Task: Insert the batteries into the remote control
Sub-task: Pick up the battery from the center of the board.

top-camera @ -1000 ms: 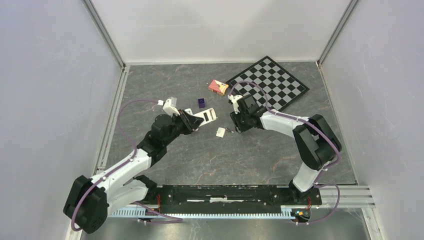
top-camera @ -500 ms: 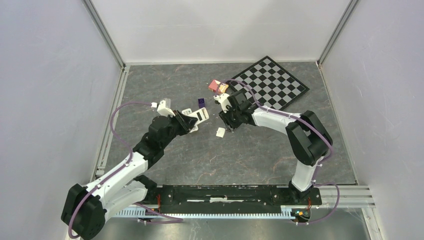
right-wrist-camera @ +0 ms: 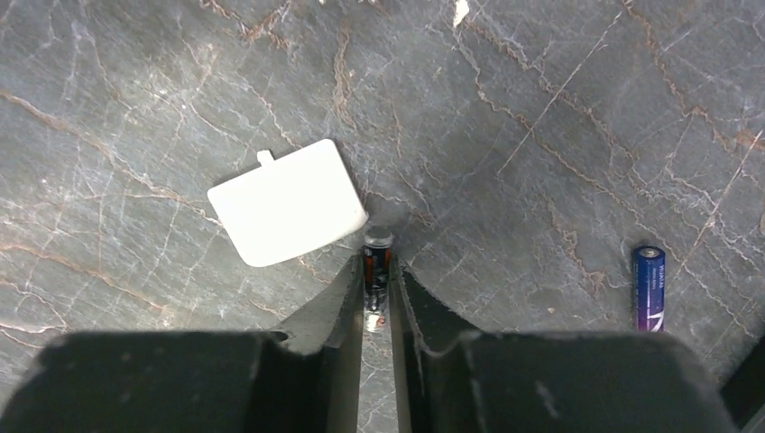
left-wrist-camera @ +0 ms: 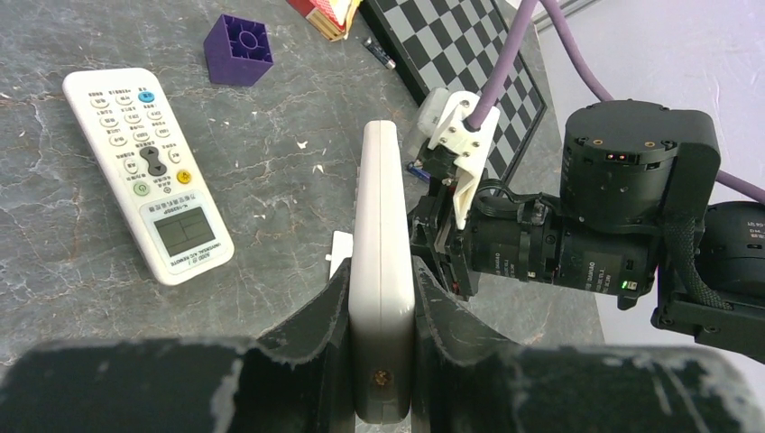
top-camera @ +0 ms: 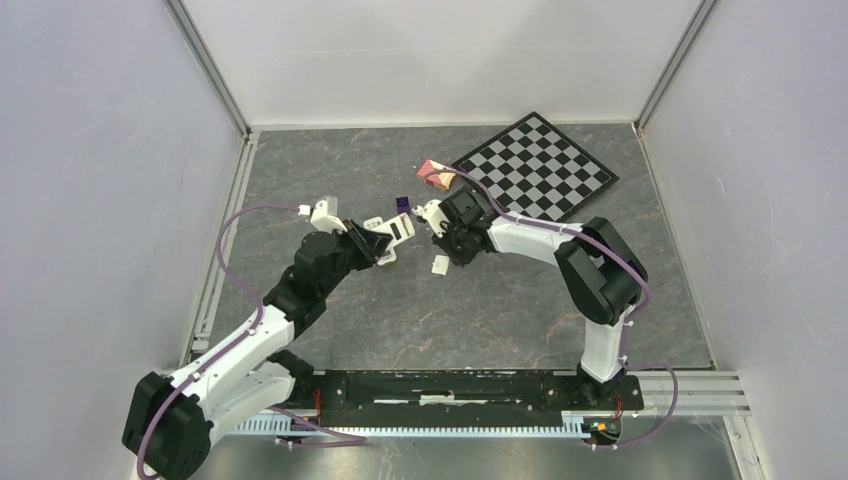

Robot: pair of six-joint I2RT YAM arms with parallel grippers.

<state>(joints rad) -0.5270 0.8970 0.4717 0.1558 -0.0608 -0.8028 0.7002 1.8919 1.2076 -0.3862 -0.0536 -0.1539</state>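
Above the grey marbled surface (top-camera: pixel 480 310), the right gripper (right-wrist-camera: pixel 376 281), clamping a thin dark cylindrical battery (right-wrist-camera: pixel 376 260), has swung toward mid-frame, nearing the slim white remote control (left-wrist-camera: pixel 380 198) clenched by the left gripper (left-wrist-camera: pixel 381 293); insertion looks close.

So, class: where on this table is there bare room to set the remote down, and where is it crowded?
Bare: the wide stretch between the battery cover and the base rail, and the far-left corner. Crowded: from the purple block across to the chessboard.
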